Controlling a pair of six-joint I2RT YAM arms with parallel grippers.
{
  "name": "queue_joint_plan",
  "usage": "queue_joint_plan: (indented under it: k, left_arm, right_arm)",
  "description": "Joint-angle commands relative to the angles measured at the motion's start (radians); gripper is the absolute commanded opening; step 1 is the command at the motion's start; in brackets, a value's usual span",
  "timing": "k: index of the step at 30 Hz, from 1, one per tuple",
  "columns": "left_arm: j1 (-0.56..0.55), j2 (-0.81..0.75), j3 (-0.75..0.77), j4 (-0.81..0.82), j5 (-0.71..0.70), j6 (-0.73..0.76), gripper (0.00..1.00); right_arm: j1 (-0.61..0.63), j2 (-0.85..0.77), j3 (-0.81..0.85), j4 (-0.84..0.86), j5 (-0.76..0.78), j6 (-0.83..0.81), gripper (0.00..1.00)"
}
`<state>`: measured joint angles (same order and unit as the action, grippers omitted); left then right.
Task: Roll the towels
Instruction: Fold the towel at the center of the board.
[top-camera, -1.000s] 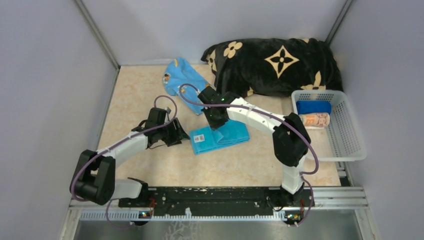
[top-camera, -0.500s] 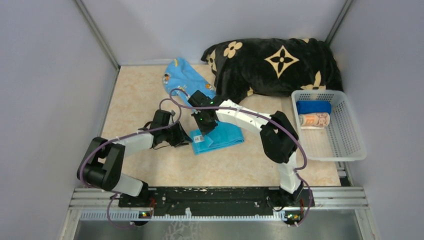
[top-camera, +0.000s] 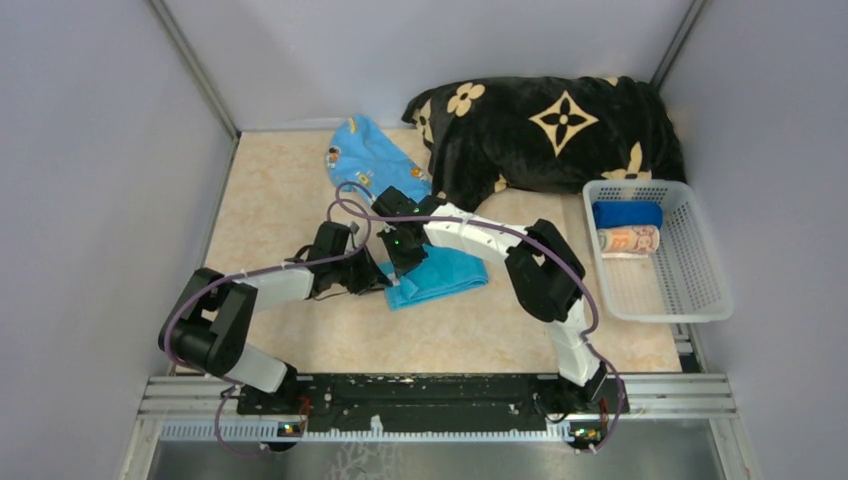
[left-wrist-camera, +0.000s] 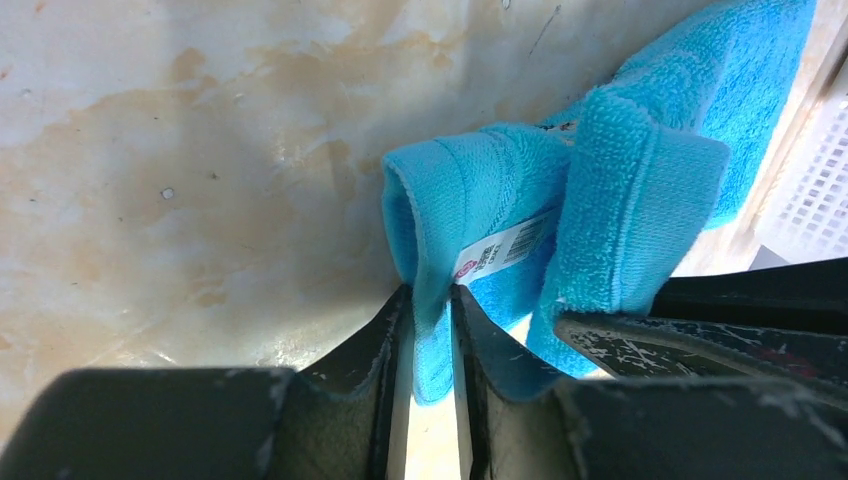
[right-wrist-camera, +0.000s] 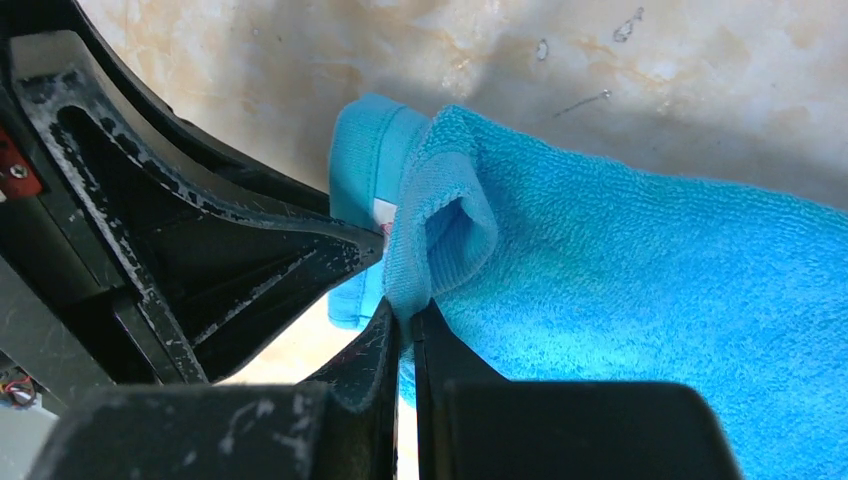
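The turquoise towel (top-camera: 452, 274) lies folded mid-frame, unrolled, its long axis running lower left to upper right. The left gripper (left-wrist-camera: 432, 345) and right gripper (right-wrist-camera: 405, 335) both pinch its lower-left end, likely to start the roll. A blue roll (top-camera: 627, 214) and striped roll (top-camera: 628, 240) sit in the basket (top-camera: 702, 300) at right; the printed towel (top-camera: 365, 155), upper middle, is unrolled

Centre: turquoise towel (top-camera: 450, 272); far left: light blue towel (top-camera: 362, 155), orange prints; far: black blanket (top-camera: 560, 125), tan flowers; worktop (top-camera: 280, 200) beige, marbled
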<state>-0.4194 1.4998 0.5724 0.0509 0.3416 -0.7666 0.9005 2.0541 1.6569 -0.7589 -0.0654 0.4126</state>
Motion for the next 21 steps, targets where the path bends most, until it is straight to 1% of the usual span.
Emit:
queue_joint_plan:
  k: [1,4,9,11,16,20,21]
  left_arm:
    - [-0.010,0.016,-0.023,-0.005,-0.027,0.000,0.25]
    - [-0.012,0.022,-0.025,-0.005,-0.033,0.003,0.23]
    - [-0.015,0.033,-0.025,-0.004,-0.035,0.001,0.22]
    - [-0.016,0.028,-0.024,-0.008,-0.041,0.001,0.22]
    - [-0.015,-0.004,-0.033,-0.030,-0.076,-0.004,0.25]
    - [-0.016,-0.058,-0.051,-0.074,-0.120,-0.007,0.31]
    - [-0.016,-0.076,-0.058,-0.088,-0.135,-0.008,0.34]
  right_arm:
    - [0.015,0.020,0.028,0.061,-0.049,0.022,0.00]
    - [0.022,0.016,0.025,0.074,-0.062,0.026,0.00]
    - [0.025,0.020,0.026,0.076,-0.063,0.022,0.00]
    - [0.026,0.029,0.024,0.070,-0.073,0.017,0.02]
    - [0.027,0.014,0.002,0.070,-0.086,0.007,0.17]
    - [0.027,-0.056,-0.014,0.072,-0.082,-0.008,0.36]
    - [0.026,-0.080,-0.021,0.072,-0.079,-0.013,0.39]
